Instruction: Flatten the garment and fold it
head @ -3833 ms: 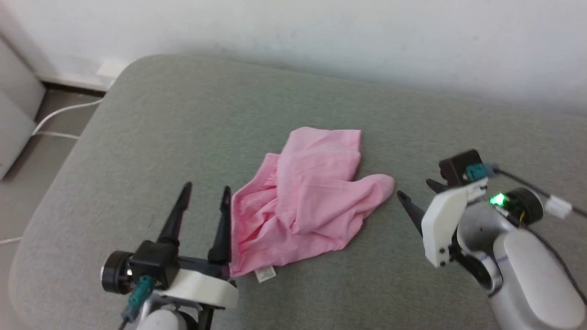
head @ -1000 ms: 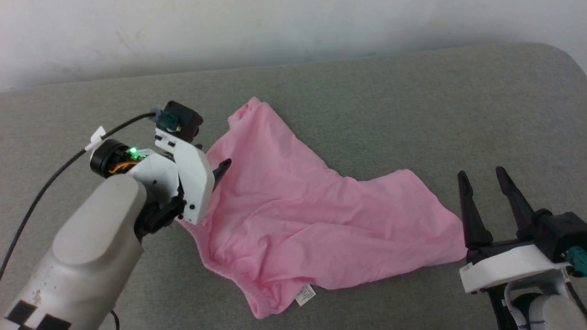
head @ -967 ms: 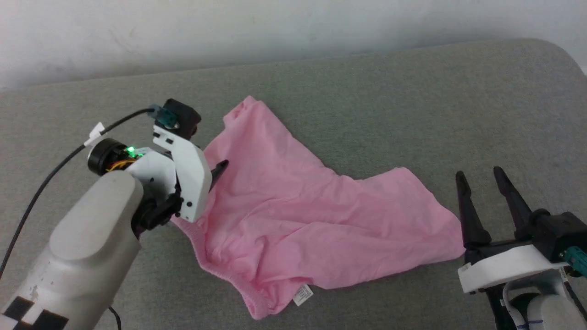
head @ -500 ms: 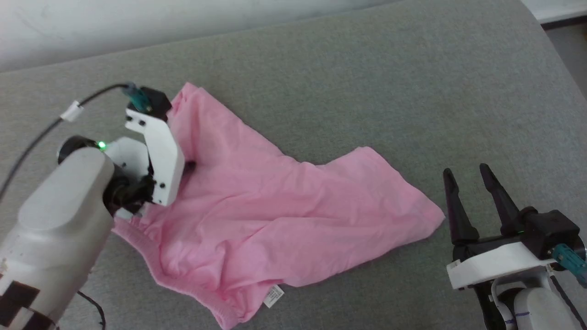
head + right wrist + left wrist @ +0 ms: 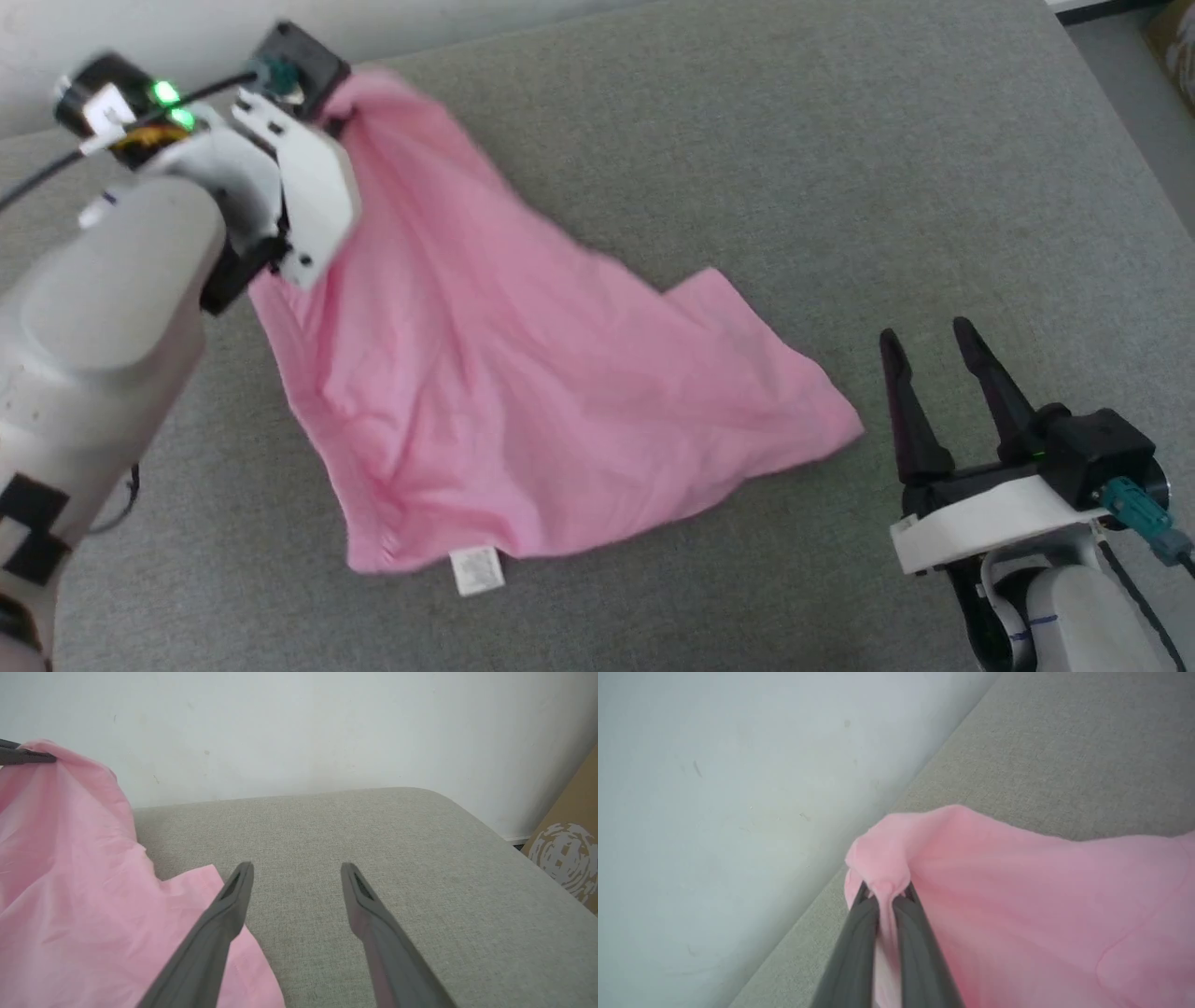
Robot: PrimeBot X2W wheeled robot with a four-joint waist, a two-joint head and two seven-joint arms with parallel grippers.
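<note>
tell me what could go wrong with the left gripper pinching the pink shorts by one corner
1. The left gripper is shut on a small bunch at a corner of the pink shorts; the thin fabric may slip out under a pull.
2. The right gripper is open and holds nothing, so with one hold the shorts could settle creased on the grey cushion.

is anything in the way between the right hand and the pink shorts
Nothing visible is in the way. The right hand stands open just beside the near right corner of the shorts, with a strip of bare grey cushion between them. The left hand is shut on a bunched corner at the far side.
</note>
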